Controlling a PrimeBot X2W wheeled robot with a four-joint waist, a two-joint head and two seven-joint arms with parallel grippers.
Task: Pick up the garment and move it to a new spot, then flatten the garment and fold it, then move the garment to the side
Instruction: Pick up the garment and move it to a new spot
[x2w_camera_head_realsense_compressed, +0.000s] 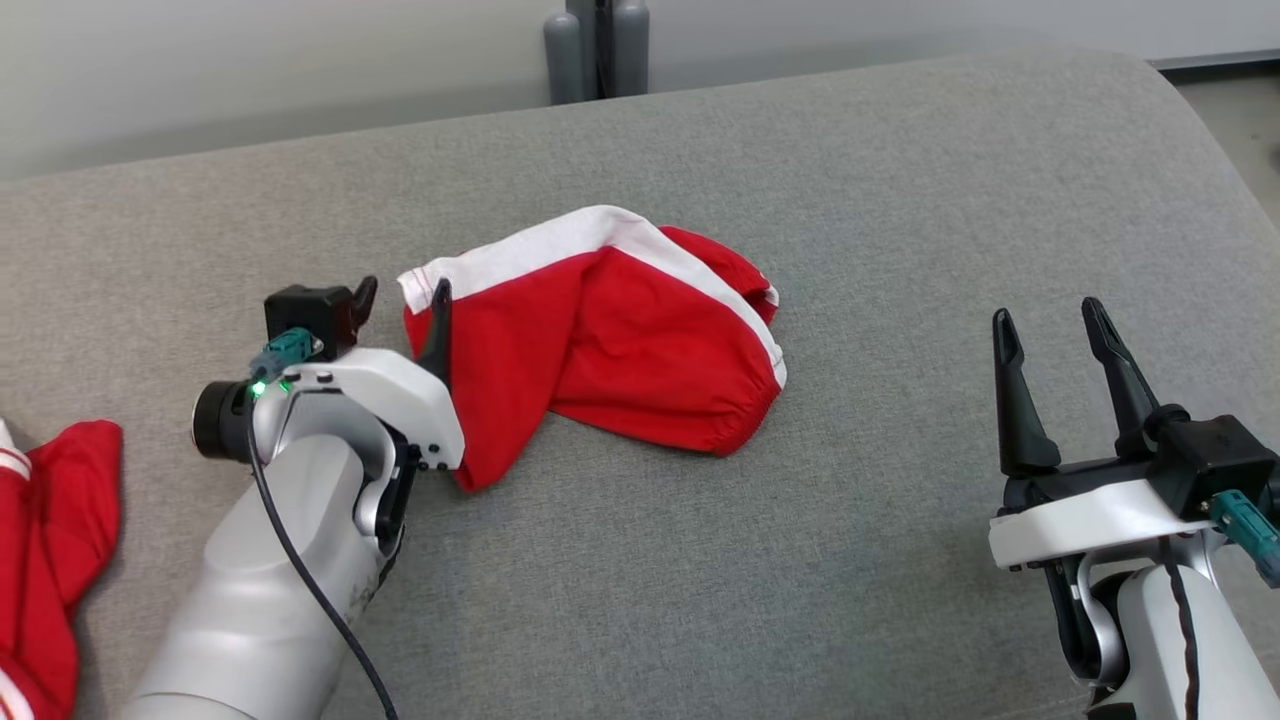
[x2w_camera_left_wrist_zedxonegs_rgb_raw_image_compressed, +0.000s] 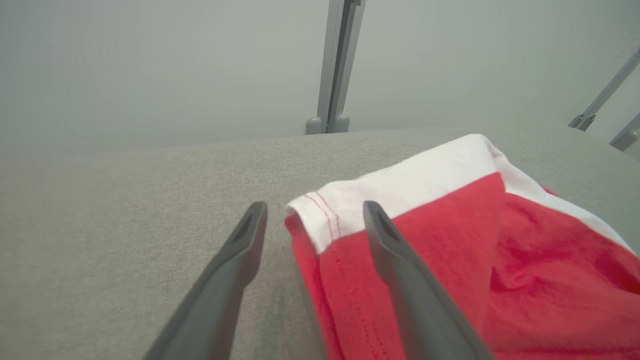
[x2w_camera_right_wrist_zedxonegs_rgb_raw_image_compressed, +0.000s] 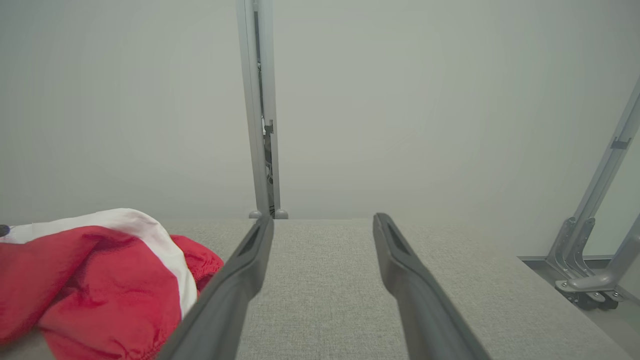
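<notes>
The garment, red with a white band, lies crumpled on the grey padded surface a little left of centre. My left gripper is open at the garment's left corner. In the left wrist view that white-hemmed corner lies between the spread fingers of the left gripper, resting loose on the surface. My right gripper stands open over bare fabric well to the garment's right. The right wrist view has the garment off to the left of the right gripper.
Another red and white cloth lies at the lower left edge. A grey post stands behind the surface's far edge. The surface rounds off at the right, with metal frame legs on the floor beyond.
</notes>
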